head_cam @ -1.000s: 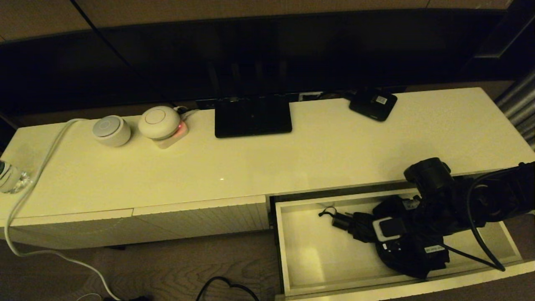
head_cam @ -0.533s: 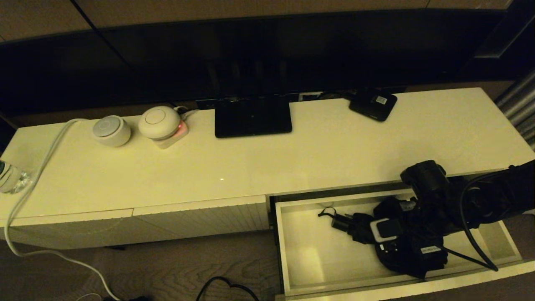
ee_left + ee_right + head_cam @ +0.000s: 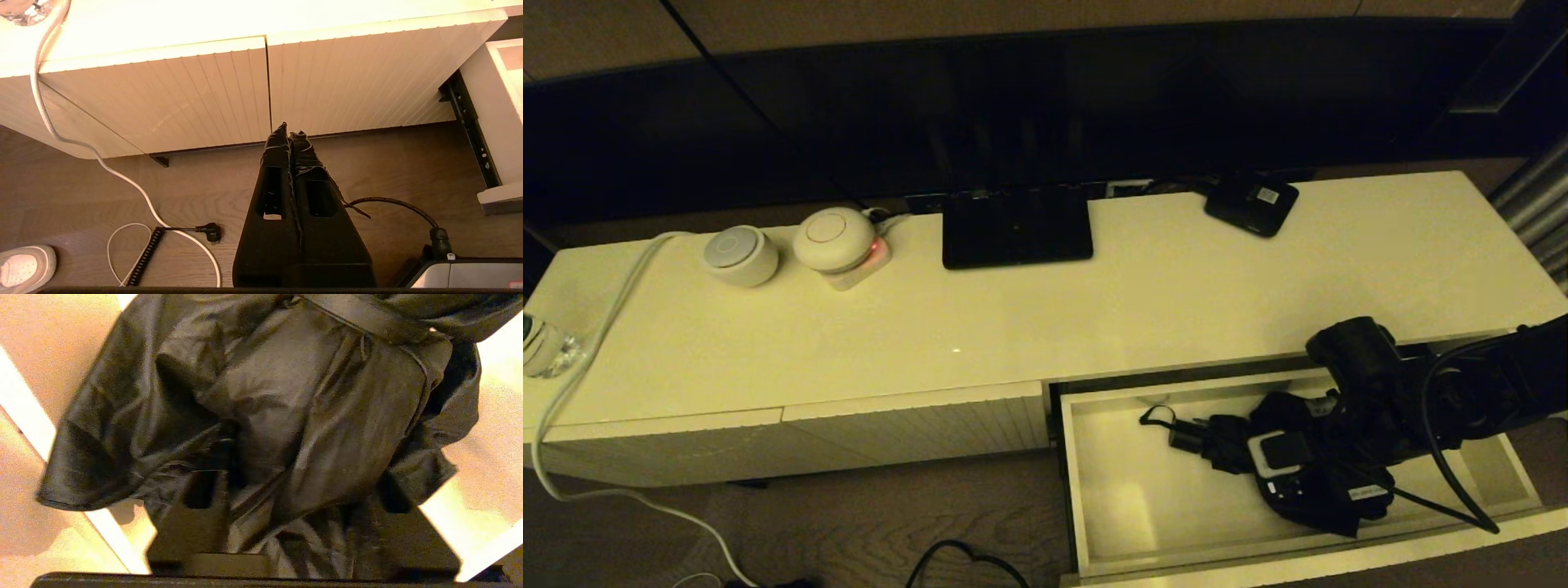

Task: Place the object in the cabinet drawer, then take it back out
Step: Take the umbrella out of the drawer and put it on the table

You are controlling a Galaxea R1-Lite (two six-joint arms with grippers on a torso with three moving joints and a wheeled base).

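The black folding umbrella (image 3: 1327, 500) lies across the middle of the pulled-out cream drawer (image 3: 1075, 490), its short handle and thin loop (image 3: 1186, 431) pointing toward the drawer's left end. My right gripper (image 3: 1290, 474) reaches down into the drawer and is closing on the umbrella's bunched fabric. In the right wrist view the fabric (image 3: 286, 396) fills the space between the two fingers (image 3: 196, 522) and drapes over them. My left gripper (image 3: 289, 132) is parked low over the wooden floor, shut and holding nothing, in front of the closed ribbed fronts (image 3: 204, 102).
On the cabinet top stand a flat black stand (image 3: 1017, 224), a small black box with a white label (image 3: 1252, 204) and two round white devices (image 3: 741, 255) (image 3: 835, 238). A white cable (image 3: 596, 343) runs down the left end. Cables lie on the floor (image 3: 143, 253).
My right gripper and the umbrella have barely moved.
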